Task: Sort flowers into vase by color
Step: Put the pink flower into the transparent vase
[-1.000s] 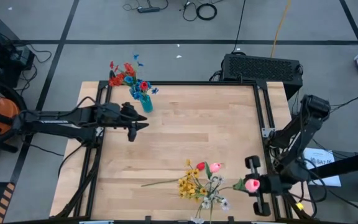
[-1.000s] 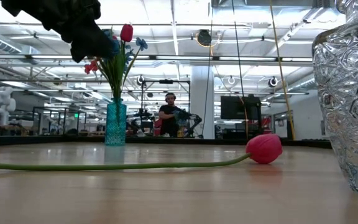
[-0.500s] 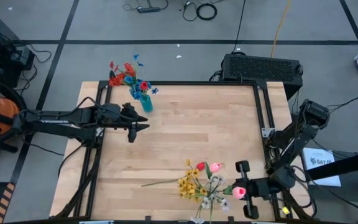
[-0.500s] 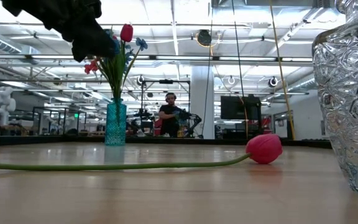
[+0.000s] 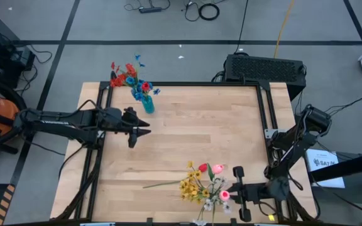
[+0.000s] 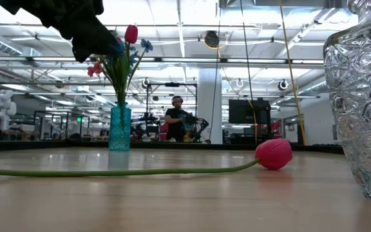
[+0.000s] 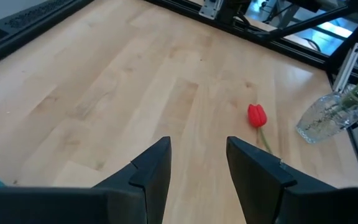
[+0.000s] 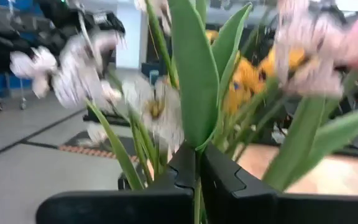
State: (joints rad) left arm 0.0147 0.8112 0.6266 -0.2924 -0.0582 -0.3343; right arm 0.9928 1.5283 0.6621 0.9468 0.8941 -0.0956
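Note:
My right gripper (image 5: 230,193) is near the table's near-right corner, shut on a pink tulip (image 5: 224,195) right beside the bouquet of yellow sprigs (image 5: 190,187) and white blossoms (image 8: 73,62). Those stand in a clear glass vase (image 6: 362,96) at the near edge. A red tulip (image 6: 274,153) lies flat on the wood, its stem (image 5: 168,183) pointing toward the table's left. The teal cup (image 5: 148,104) at the far left holds blue and red flowers. My left gripper (image 5: 144,127) hovers open just in front of that cup, touching nothing. My right gripper pinches the pink tulip's green stem (image 8: 196,190) between its two shut fingers, coming level from the table's right. The pink bud (image 5: 224,195) sits just beyond the fingertips, lifted clear of the table. A broad green leaf (image 8: 194,81) rises right above the fingers.
A black metal frame (image 5: 266,107) borders the table's sides. Bare wood (image 5: 200,132) stretches between the teal cup and the glass vase. A dark box (image 5: 266,68) stands beyond the far-right corner. In the low view a person (image 6: 176,119) stands far off in the room.
My right gripper has moved steadily toward the table's left along the near edge, carrying the pink tulip from beside the right frame up against the yellow and white bouquet. The lying red tulip and both vases have stayed put.

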